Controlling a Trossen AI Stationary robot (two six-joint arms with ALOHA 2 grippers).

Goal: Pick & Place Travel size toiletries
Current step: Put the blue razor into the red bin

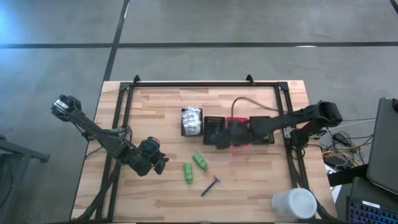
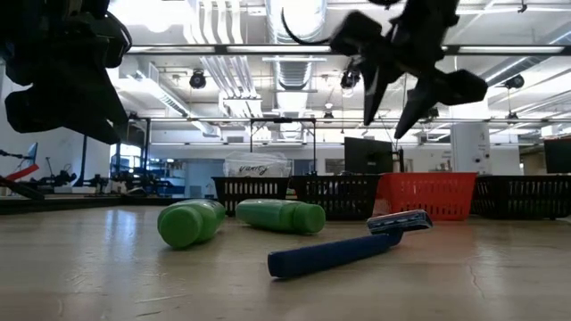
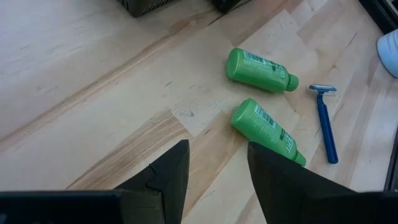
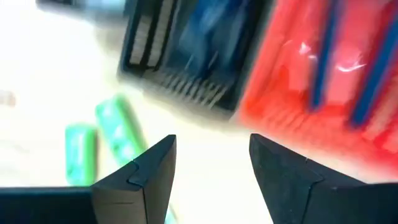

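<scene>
Two bright green bottles [image 1: 199,162] [image 1: 188,173] lie on their sides mid-table, and a blue-handled razor [image 1: 210,186] lies flat just nearer. My left gripper [image 3: 217,171] hovers open to the left of the bottles [image 3: 267,127], touching nothing. My right gripper [image 2: 393,98] hangs open above the table, over the near side of the black bin [image 4: 186,50] and the red bin [image 4: 323,68]. The red bin holds blue-handled razors. White packets [image 1: 192,121] sit in the leftmost bin.
A row of mesh bins [image 1: 261,132] runs across the table's middle toward the right. A large white cup [image 1: 293,203] stands at the near right corner. A dark rail frame [image 1: 205,84] borders the tabletop. Bare wood lies at the near left.
</scene>
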